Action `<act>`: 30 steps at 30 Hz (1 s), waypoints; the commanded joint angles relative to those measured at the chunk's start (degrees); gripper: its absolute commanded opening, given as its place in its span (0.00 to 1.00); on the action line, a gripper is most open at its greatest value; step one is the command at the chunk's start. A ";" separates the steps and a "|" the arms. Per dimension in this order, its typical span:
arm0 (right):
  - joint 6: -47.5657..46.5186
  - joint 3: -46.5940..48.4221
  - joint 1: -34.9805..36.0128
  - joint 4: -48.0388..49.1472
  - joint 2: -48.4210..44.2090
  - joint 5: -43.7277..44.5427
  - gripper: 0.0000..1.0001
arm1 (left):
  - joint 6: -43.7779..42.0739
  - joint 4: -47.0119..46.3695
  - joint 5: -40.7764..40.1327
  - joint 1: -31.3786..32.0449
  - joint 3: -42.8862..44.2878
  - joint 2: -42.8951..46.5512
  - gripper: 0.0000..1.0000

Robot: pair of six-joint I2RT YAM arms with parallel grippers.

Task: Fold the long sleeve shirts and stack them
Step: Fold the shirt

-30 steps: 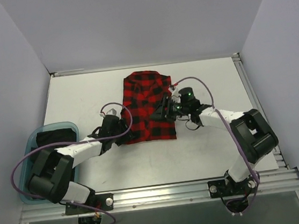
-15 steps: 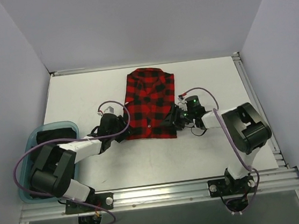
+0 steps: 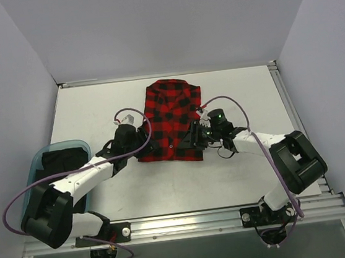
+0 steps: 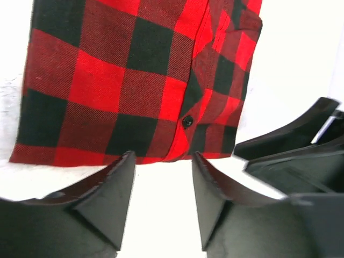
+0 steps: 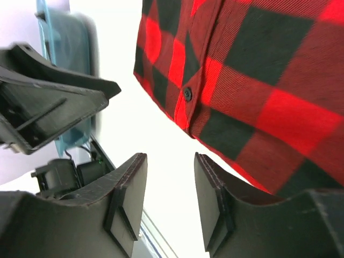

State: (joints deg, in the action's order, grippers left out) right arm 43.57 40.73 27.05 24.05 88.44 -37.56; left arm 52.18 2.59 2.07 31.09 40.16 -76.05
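The red-and-black check shirt [image 3: 172,118] lies folded flat in the middle of the table [image 3: 89,110], collar toward the far wall. The left gripper [image 3: 152,149] sits low at the near-left corner of its hem, the right gripper [image 3: 194,140] at the near-right corner; both have jaws parted, only bare table between them, holding nothing

A white surface [image 3: 95,106] sits boxed in by plain pale grey walls [image 3: 160,24] at left, far and right. An aluminium rail [image 3: 189,222] runs along its near edge; a teal bin [image 3: 68,143] stands at near left.
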 commanded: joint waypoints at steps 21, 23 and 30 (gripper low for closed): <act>-6.83 2.84 -8.24 -7.44 -1.87 1.71 0.36 | -6.64 -4.88 1.62 -6.83 7.17 -7.53 0.62; -6.13 8.62 -8.76 -7.53 0.31 0.22 0.37 | -8.14 -3.21 3.46 -8.58 11.24 -9.71 0.64; 2.56 19.12 -8.59 5.37 13.40 -3.30 0.36 | -8.25 -6.27 10.57 -10.44 23.81 -23.77 0.55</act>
State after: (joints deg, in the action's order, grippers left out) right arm 41.80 58.00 18.70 24.49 96.49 -38.33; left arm 44.82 -2.37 7.25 20.91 61.32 -93.56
